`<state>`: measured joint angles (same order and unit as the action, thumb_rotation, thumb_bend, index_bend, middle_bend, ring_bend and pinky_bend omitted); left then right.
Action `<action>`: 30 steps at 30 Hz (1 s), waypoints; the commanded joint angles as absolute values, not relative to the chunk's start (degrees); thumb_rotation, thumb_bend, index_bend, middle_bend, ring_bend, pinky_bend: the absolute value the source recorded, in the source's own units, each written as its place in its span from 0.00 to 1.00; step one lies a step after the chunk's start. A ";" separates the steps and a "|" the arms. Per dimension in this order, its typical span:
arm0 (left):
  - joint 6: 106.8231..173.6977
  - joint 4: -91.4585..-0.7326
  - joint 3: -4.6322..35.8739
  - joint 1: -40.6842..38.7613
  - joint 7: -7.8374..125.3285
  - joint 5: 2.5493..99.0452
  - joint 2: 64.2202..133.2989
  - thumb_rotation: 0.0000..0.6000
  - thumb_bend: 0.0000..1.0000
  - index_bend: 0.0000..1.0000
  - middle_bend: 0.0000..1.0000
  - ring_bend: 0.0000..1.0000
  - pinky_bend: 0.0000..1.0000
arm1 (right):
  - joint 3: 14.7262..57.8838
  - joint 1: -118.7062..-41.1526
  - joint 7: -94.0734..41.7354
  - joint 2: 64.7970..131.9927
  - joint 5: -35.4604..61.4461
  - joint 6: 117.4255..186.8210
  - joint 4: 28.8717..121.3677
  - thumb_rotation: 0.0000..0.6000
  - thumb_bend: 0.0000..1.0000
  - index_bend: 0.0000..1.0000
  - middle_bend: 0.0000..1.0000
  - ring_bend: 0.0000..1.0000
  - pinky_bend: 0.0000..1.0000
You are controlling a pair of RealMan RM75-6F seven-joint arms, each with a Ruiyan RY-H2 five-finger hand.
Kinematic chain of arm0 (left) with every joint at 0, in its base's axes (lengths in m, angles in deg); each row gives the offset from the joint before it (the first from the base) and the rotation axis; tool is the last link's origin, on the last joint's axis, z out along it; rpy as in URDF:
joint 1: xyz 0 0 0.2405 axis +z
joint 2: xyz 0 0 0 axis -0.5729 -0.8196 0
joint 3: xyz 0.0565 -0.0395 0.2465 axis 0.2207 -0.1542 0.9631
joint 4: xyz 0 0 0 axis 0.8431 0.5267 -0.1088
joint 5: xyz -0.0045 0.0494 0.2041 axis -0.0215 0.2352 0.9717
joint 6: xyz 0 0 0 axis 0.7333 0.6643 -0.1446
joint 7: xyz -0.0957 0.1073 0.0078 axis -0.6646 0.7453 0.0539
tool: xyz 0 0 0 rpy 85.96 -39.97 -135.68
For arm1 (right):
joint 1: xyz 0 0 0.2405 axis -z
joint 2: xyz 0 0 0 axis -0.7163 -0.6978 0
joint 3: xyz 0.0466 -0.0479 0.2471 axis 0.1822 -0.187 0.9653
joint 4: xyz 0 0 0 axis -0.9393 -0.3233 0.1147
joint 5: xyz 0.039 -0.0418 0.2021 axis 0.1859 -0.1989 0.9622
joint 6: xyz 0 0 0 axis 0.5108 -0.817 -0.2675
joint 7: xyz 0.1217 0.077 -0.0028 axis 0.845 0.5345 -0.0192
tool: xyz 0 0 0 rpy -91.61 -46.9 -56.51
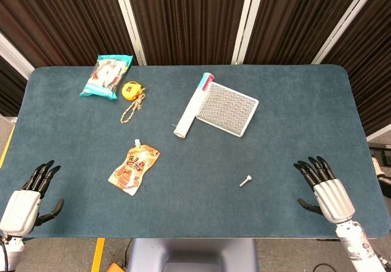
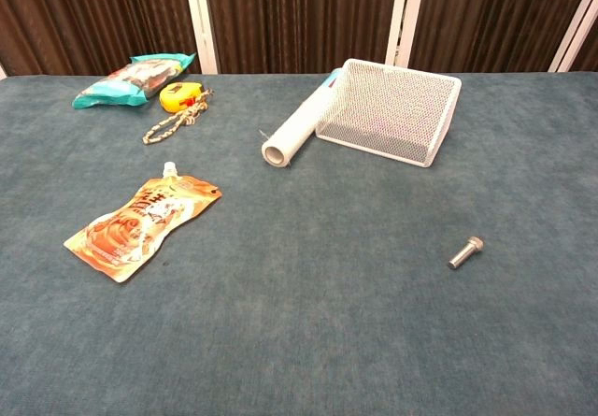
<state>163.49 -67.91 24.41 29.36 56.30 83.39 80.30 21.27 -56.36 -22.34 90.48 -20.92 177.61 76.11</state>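
Head view showed our left hand at the near left edge of the worktop, fingers spread and holding nothing. Our right hand lay at the near right edge, likewise spread and holding nothing. A small bolt lay on the worktop to the left of our right hand, apart from it and the thing nearest to it. An orange pouch lay to the right of our left hand and a little farther out, also apart. Well beyond both hands, a white roll rested against a white mesh basket. Farther left at the back we saw a yellow tape measure with a cord and a teal snack bag.
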 commanded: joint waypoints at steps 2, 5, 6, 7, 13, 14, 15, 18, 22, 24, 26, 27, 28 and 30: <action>163.63 -68.01 24.29 29.37 55.77 83.23 80.15 1.00 0.39 0.09 0.00 0.00 0.33 | 21.32 -56.03 -22.84 90.67 -21.59 177.77 76.00 1.00 0.24 0.23 0.22 0.14 0.09; 163.96 -68.11 24.33 29.57 55.31 83.20 80.04 1.00 0.39 0.09 0.00 0.00 0.33 | 21.25 -56.05 -22.43 91.00 -23.02 178.48 75.65 1.00 0.24 0.23 0.22 0.14 0.09; 163.99 -68.10 24.34 29.59 55.17 83.23 80.01 1.00 0.39 0.09 0.00 0.00 0.33 | 21.36 -56.14 -22.27 91.19 -23.49 178.77 75.39 1.00 0.24 0.23 0.22 0.14 0.09; 163.93 -68.07 24.36 29.57 55.15 83.24 80.01 1.00 0.39 0.09 0.00 0.00 0.33 | 21.51 -56.29 -22.35 91.27 -23.75 178.81 75.27 1.00 0.24 0.23 0.22 0.14 0.10; 163.68 -68.29 24.50 29.39 55.21 83.58 80.00 1.00 0.39 0.09 0.00 0.01 0.33 | 22.98 -59.83 -23.07 90.87 -26.18 176.51 76.37 1.00 0.24 0.27 0.40 0.33 0.26; 163.84 -68.29 24.55 29.42 55.28 83.82 79.99 1.00 0.39 0.09 0.00 0.01 0.33 | 23.27 -60.81 -23.32 90.70 -26.66 175.62 76.67 1.00 0.24 0.27 0.43 0.36 0.31; 163.96 -68.32 24.58 29.45 55.34 83.94 79.95 1.00 0.39 0.09 0.00 0.01 0.33 | 23.42 -61.52 -23.60 90.50 -26.93 174.82 77.05 1.00 0.24 0.28 0.49 0.43 0.40; 164.13 -68.28 24.56 29.54 55.31 83.94 79.90 1.00 0.39 0.09 0.00 0.01 0.33 | 23.80 -63.96 -24.41 89.42 -27.24 171.25 79.22 1.00 0.24 0.29 0.71 0.66 0.58; 164.01 -68.09 24.41 29.56 54.68 83.39 79.84 1.00 0.39 0.09 0.00 0.01 0.33 | 24.65 -67.43 -25.12 88.70 -27.03 166.20 80.70 1.00 0.24 0.39 0.88 0.82 0.72; 163.93 -68.02 24.36 29.55 54.68 83.21 79.80 1.00 0.39 0.09 0.00 0.01 0.33 | 25.19 -69.20 -25.90 89.01 -26.72 163.58 80.63 1.00 0.24 0.45 0.94 0.89 0.79; 164.15 -68.12 24.25 29.56 54.65 83.28 79.76 1.00 0.39 0.09 0.00 0.01 0.33 | 25.34 -70.74 -26.32 89.50 -26.53 161.11 80.47 1.00 0.24 0.48 0.97 0.92 0.83; 164.26 -68.12 24.20 29.57 54.65 83.33 79.76 1.00 0.39 0.09 0.00 0.01 0.33 | 25.35 -71.33 -26.46 89.72 -26.49 160.18 80.40 1.00 0.24 0.49 0.97 0.93 0.84; 164.35 -68.06 24.17 29.58 54.67 83.35 79.74 1.00 0.39 0.09 0.00 0.01 0.33 | 25.39 -72.06 -26.73 90.01 -26.43 159.08 80.31 1.00 0.24 0.49 0.98 0.94 0.85; 164.31 -67.88 24.06 29.60 54.71 83.07 79.72 1.00 0.39 0.09 0.00 0.01 0.33 | 25.45 -73.08 -27.11 90.39 -26.41 157.67 80.20 1.00 0.24 0.51 0.99 0.95 0.86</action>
<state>164.32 -67.93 24.09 29.59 54.69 83.13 79.73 25.21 -71.84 -26.47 89.86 -26.56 159.07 80.26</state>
